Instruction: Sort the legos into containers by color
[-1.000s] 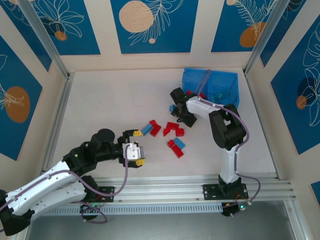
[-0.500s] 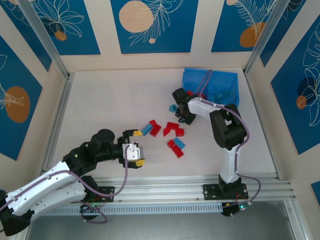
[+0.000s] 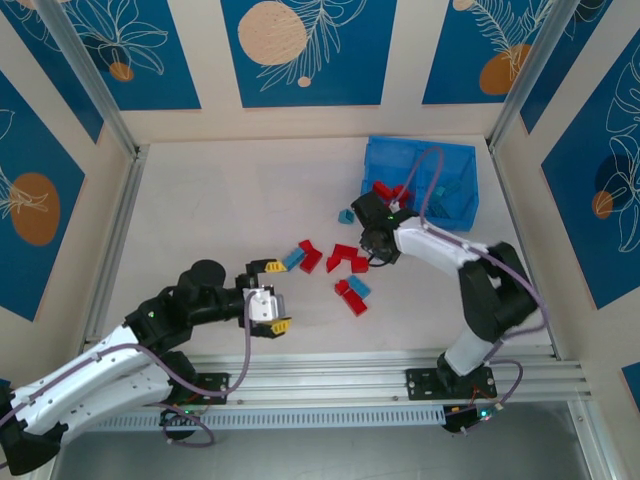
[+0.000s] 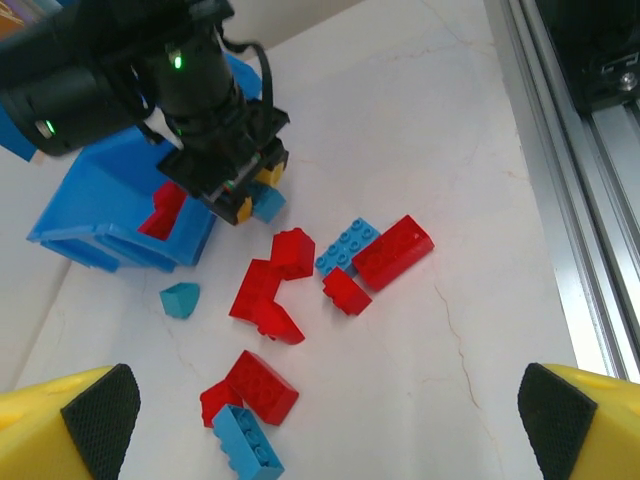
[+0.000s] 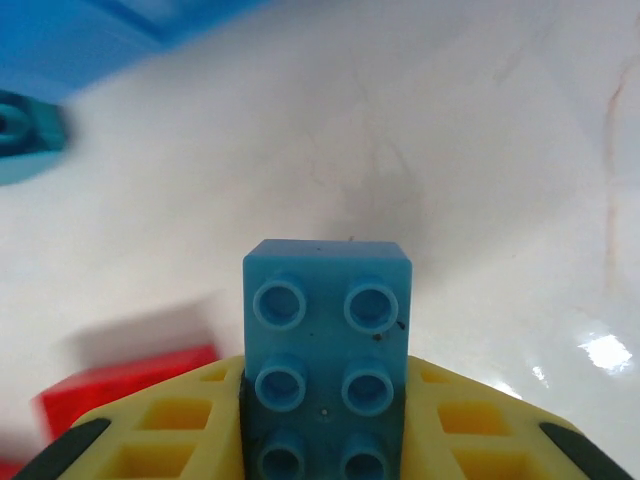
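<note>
Over the last second the right claw [image 3: 378, 243] has closed from wide to narrow, and it now pinches a light-blue brick [image 5: 327, 340] between its yellow fingers, studs toward the wrist camera. In the same second the right arm has swung round from the front left corner of the blue bin [image 3: 372, 160] to a spot just in front of it, above the worktop [image 3: 230, 200]. A small teal piece [image 3: 345, 215] lies untouched beside that corner, as it did before. The bin's left compartment, now uncovered by the arm, has red bricks [image 3: 385, 190] in it, and the right compartment has blue bricks [image 3: 447, 190]. So the pick looks done, and the held brick belongs, I judge, in the right compartment, which means carrying it past the red side and over the divider. The left claw [image 3: 277, 295] hangs wide and holds nothing, high over the near left of the worktop, and has hardly moved. The loose pile [image 3: 345, 258] between the two arms, mostly red with a few blue, lies as it was, so a good part of the sorting is left.
</note>
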